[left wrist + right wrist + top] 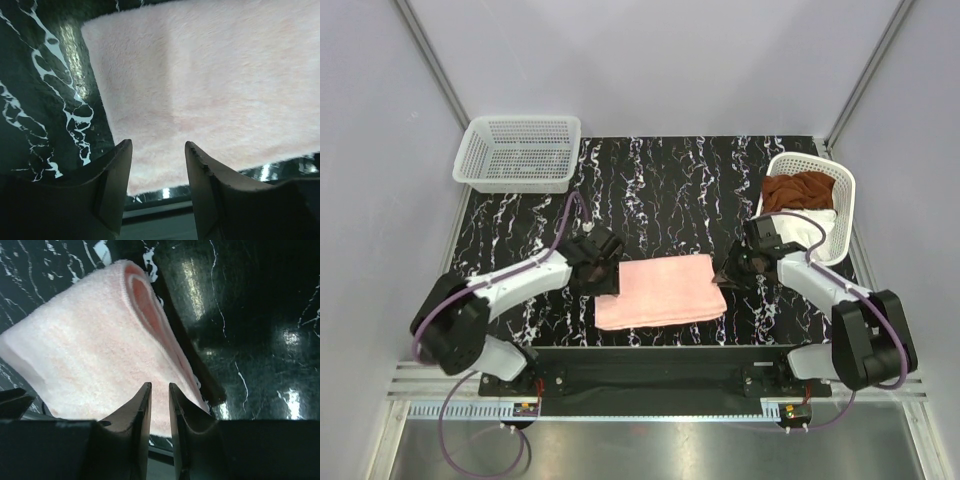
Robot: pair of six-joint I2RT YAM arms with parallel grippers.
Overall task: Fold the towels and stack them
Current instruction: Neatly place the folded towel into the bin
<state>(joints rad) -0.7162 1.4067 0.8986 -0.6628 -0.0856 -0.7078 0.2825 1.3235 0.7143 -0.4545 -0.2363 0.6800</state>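
Pink towel [660, 291] lies folded; left gripper [157, 145] at its L edge, jaws apart, right gripper [159, 386] at its R edge, jaws nearly together, both empty. Unpinned, the fat fold may spring open

No text, label, brand mark, number or sign is legible in any of the three views.
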